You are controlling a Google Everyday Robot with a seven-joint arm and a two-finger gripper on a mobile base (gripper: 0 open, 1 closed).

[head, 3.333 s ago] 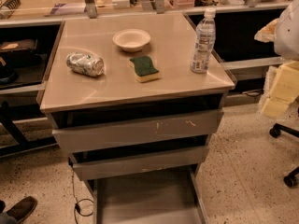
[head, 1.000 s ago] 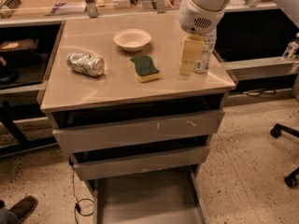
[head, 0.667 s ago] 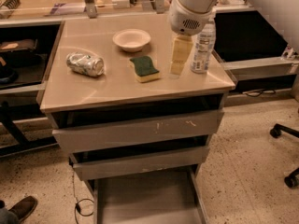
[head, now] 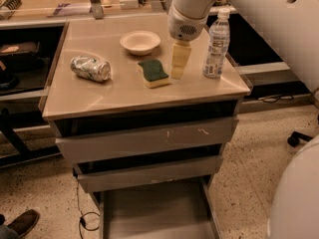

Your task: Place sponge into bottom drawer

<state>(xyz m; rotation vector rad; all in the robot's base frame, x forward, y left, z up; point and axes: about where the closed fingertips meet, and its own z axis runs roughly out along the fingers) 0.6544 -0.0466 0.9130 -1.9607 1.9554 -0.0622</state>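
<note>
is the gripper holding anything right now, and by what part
Nothing is held. The gripper hangs just right of the sponge, which lies flat on the cabinet top, ungripped.

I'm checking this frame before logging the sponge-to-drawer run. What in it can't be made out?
All in the camera view:
1. Bottom drawer: its front end is cut off by the lower picture edge.
2. Upper two drawers: insides dark, hidden under the tabletop.
3. Robot arm: cut off by the top and right edges.
</note>
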